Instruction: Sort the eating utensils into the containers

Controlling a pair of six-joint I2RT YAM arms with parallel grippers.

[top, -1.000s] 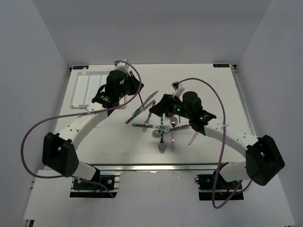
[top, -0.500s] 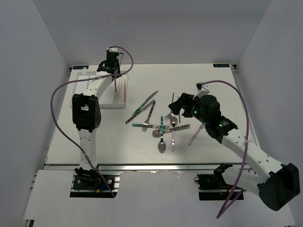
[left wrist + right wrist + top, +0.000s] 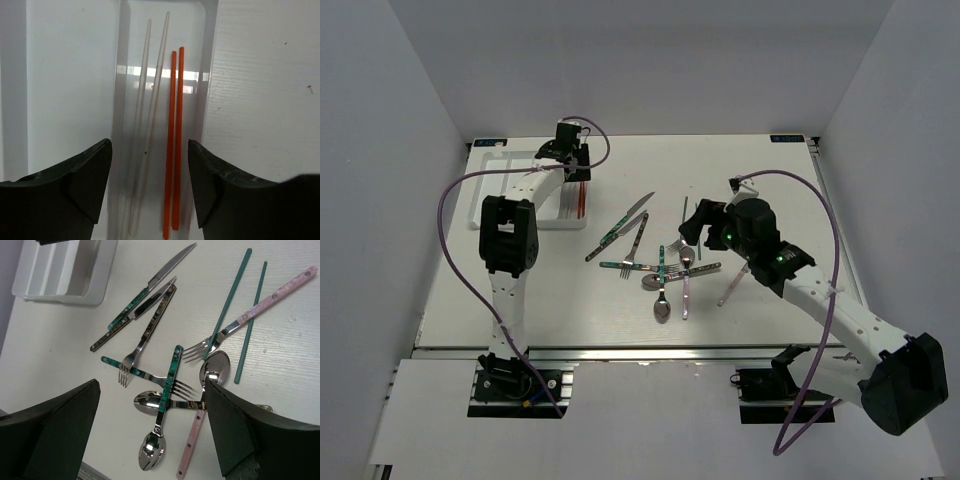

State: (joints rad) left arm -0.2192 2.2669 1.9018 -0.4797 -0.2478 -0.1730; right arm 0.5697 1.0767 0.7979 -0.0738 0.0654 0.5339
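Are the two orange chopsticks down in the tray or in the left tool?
In the tray: the two orange chopsticks lie flat in a white plastic tray compartment beside two pale chopsticks; left tool open above.

The pale desk [image 3: 460, 290] carries a white cutlery tray [image 3: 505, 195] near its far left corner. A loose tangle of eating utensils [image 3: 662, 262] lies mid-desk, several crossing one another. Two teal chopsticks [image 3: 227, 304] lie at the tangle's far side.

Orange chopsticks [image 3: 170, 140] and pale chopsticks [image 3: 150, 125] share one tray compartment [image 3: 189, 30].
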